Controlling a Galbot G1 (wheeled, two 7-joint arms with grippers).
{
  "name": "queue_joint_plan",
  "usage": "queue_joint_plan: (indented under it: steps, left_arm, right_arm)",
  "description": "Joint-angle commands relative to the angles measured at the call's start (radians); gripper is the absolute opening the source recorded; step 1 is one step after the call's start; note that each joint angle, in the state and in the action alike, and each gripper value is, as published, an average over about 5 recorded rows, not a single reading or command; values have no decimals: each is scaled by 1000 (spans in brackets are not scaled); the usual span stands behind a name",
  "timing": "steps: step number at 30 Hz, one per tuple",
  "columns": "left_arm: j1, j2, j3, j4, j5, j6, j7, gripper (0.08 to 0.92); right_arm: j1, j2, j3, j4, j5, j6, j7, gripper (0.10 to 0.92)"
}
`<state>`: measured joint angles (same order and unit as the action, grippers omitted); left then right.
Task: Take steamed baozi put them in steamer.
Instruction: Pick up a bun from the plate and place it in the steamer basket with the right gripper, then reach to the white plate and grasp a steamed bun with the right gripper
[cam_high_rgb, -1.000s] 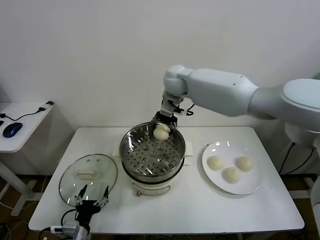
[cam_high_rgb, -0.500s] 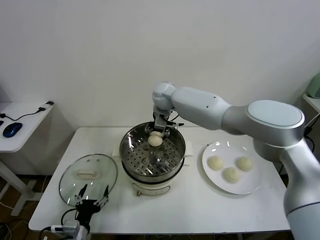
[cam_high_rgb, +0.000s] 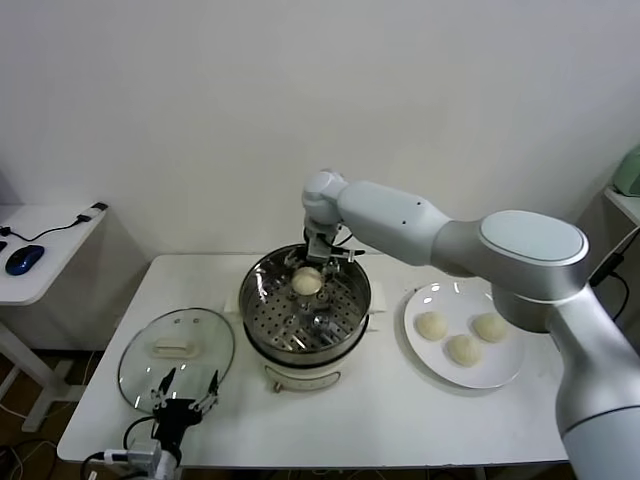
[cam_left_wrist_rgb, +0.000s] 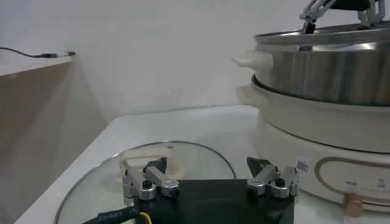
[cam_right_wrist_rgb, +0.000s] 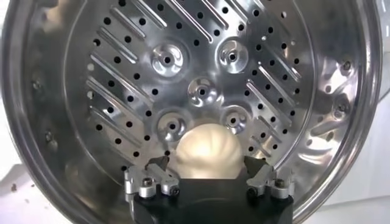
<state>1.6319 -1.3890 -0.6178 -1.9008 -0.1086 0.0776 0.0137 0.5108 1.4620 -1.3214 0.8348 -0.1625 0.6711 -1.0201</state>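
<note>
The steamer (cam_high_rgb: 262, 312) stands mid-table, a shiny pot with a perforated tray (cam_right_wrist_rgb: 201, 91) on a white base. One baozi (cam_high_rgb: 306, 282) lies on that tray near the far rim. My right gripper (cam_high_rgb: 313, 266) hangs just above it. In the right wrist view this gripper (cam_right_wrist_rgb: 207, 163) is open, its fingertips standing clear on either side of the baozi (cam_right_wrist_rgb: 207, 151). Three more baozi (cam_high_rgb: 463, 349) sit on the white plate (cam_high_rgb: 500, 378) to the right. My left gripper (cam_high_rgb: 183, 386) is parked open at the table's front left, over the lid's edge.
A round glass lid (cam_high_rgb: 175, 352) with a white handle lies flat left of the steamer; it fills the left wrist view behind my left gripper (cam_left_wrist_rgb: 207, 167). The steamer's wall (cam_left_wrist_rgb: 323, 67) rises close to that gripper. A side table with a mouse (cam_high_rgb: 24, 258) stands far left.
My right gripper carried the baozi leftward and down inside the steamer, then opened. The baozi now rests on the tray, free of the fingers. The left arm has not moved.
</note>
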Motion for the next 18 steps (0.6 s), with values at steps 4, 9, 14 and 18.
queue_joint_plan:
  steps: [4,9,14,18]
  left_arm:
    - [6,-4,5,-8,11,0,3,823]
    - [6,-5,9,-4,14,-4,3,823]
    - [0,2,3,-2,10,-7,1,823]
    - [-2,2,-3,-3,11,-10,0,823]
  right_arm:
    - [359,-136,-265,110,720,-113,-168,823]
    - [499,-353,-499,228,929,-407,-191,823]
    - [542,-595,-676,429,917,-650,-48,823]
    - [438,-734,-644,550,932,-857,132,823]
